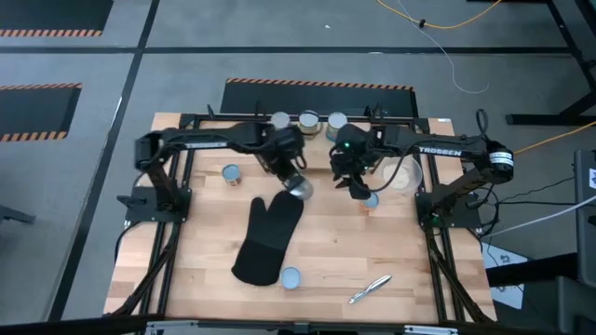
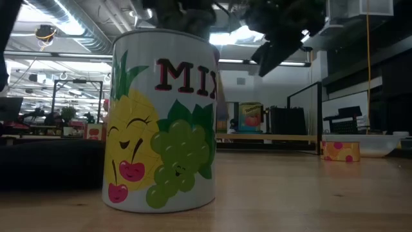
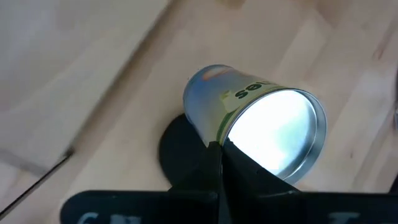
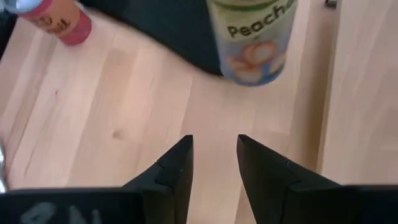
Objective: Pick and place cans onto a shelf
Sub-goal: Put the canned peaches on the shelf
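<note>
The can (image 3: 249, 124), tilted above the table centre just beyond the black oven mitt (image 1: 270, 237), is pinched at its rim by the clenched left gripper (image 1: 296, 182). Rigid, smooth metal likely slips; grasping the cylindrical wall is more secure. The right gripper (image 4: 214, 158) hovers nearby, right of it, jaws parted and empty.

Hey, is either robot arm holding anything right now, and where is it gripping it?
The left gripper is shut on the rim of a tilted can. The right gripper is open and holds nothing.

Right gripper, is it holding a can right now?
No, in the right wrist view the right gripper has open fingers with only bare table between them, and the peach can ahead is held by the left gripper.
</note>
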`<move>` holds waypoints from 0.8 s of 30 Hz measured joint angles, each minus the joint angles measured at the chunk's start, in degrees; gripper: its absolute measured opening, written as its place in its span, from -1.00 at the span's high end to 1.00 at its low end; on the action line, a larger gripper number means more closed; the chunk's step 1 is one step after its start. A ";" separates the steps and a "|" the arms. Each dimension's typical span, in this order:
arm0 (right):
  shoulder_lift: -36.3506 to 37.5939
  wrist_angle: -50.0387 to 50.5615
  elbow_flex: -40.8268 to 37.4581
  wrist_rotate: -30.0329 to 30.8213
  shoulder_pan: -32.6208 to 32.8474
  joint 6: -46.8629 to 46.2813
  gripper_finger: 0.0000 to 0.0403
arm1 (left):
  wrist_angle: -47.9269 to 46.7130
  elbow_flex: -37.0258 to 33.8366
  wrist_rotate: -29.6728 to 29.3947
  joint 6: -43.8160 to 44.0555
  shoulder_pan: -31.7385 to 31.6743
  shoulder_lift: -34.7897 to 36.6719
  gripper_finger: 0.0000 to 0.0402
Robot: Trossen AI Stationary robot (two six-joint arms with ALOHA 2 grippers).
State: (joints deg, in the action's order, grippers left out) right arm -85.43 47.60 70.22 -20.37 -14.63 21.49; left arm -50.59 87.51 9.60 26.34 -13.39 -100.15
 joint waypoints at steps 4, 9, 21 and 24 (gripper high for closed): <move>0.22 3.02 -0.08 0.38 0.04 0.04 0.36 | -0.42 4.25 1.95 -0.21 0.00 -5.79 1.00; 0.26 5.90 -0.11 0.38 0.15 0.03 0.36 | -0.27 6.81 2.00 -0.16 0.00 -9.83 1.00; 0.26 8.36 -0.11 0.36 0.15 0.00 0.36 | 0.25 6.66 1.95 0.10 0.00 -11.29 1.00; 0.26 8.50 -0.11 0.36 0.15 0.00 0.36 | 0.25 6.64 1.95 0.09 0.00 -11.29 0.99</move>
State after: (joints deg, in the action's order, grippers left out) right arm -85.17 56.10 70.11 -20.01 -14.48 21.50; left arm -50.34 94.15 11.55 26.44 -13.39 -111.44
